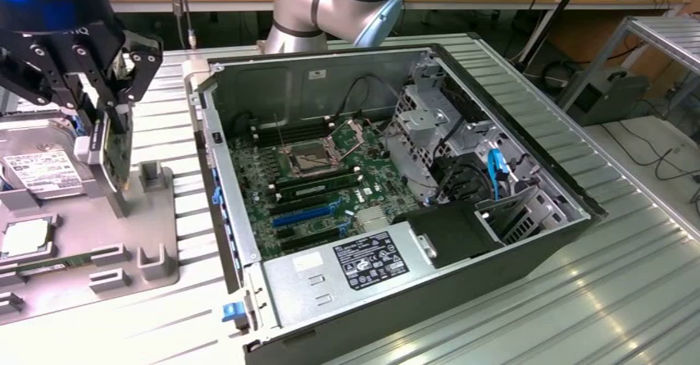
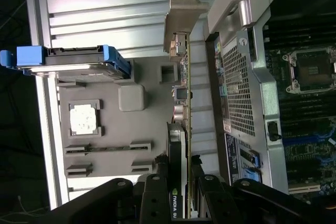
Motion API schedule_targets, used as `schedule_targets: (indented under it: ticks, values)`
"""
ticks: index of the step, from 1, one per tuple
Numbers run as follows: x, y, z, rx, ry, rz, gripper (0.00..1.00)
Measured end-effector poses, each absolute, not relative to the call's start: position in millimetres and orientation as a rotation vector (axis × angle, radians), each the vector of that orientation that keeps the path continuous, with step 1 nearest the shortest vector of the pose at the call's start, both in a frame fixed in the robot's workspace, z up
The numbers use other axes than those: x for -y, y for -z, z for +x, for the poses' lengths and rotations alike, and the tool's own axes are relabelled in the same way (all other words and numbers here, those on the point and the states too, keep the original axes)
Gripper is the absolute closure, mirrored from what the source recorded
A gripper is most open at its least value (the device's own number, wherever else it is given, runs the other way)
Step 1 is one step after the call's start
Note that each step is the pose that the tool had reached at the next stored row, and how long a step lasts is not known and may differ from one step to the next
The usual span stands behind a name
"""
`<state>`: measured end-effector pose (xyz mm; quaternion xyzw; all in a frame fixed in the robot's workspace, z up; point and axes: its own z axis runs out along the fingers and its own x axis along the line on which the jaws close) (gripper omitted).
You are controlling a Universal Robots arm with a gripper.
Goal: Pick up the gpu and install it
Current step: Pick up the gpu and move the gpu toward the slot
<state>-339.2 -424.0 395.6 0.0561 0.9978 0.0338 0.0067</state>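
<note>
One ribbed metal tabletop [image 1: 612,283] carries everything. On it lies an open computer case [image 1: 470,287], side panel off, with its green motherboard [image 1: 317,184] facing up and a power supply [image 1: 350,271] with a black label at the near end. The silver robot arm [image 1: 328,8] rises behind the case. At the exterior view's left, just beside the case, sits a grey parts tray [image 1: 77,217] with moulded slots.

The black gripper [image 1: 107,86] hangs above this tray, well apart from the motherboard. Its fingers [image 2: 155,187] pinch the gpu [image 1: 113,148] from both flat sides, one finger on each face. The gpu hangs on edge below the gripper, over the tray and outside the case. In the wrist view the card is seen edge-on, its black cooler bearing a white-lettered label close to the fingers, and its silver bracket [image 2: 181,14] at the far end, away from the gripper. Whether that lower end touches the tray I cannot tell.

A silver drive [image 1: 44,172] with a white label and blue side clips rests in the tray beside the gpu. Nearer the tray's front lies a square processor chip [image 1: 25,238] in its pocket, and below it a narrow green memory strip [image 1: 55,260] lies in its slot.
</note>
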Motion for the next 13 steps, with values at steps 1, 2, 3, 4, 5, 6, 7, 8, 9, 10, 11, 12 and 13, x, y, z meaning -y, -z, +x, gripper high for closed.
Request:
schedule_targets:
  ticks: [1,2,3,4,5,6,7,8,9,10,11,12,13]
  values:
    - [424.0,-397.9,-339.2,-3.121,-0.106,0.175,0.73]
    - [424.0,-399.7,-339.2,-3.122,-0.106,0.176,0.73]
    - [424.0,-401.2,-339.2,-3.121,-0.106,0.175,0.73]
    - [424.0,-403.5,-339.2,-3.121,-0.106,0.175,0.73]
    - [424.0,-405.2,-339.2,-3.121,-0.106,0.175,0.73]
    - [424.0,-406.1,-339.2,-3.121,-0.106,0.176,0.73]
    - [424.0,-407.0,-339.2,-3.121,-0.106,0.175,0.73]
    - [424.0,-408.1,-339.2,-3.121,-0.106,0.175,0.73]
    - [424.0,-409.1,-339.2,-3.121,-0.106,0.176,0.73]
    - [424.0,-409.9,-339.2,-3.121,-0.106,0.175,0.73]
    - [424.0,-411.3,-339.2,-3.121,-0.106,0.175,0.73]
    - [424.0,-412.2,-339.2,-3.121,-0.106,0.175,0.73]
    - [424.0,-413.1,-339.2,-3.121,-0.106,0.175,0.73]
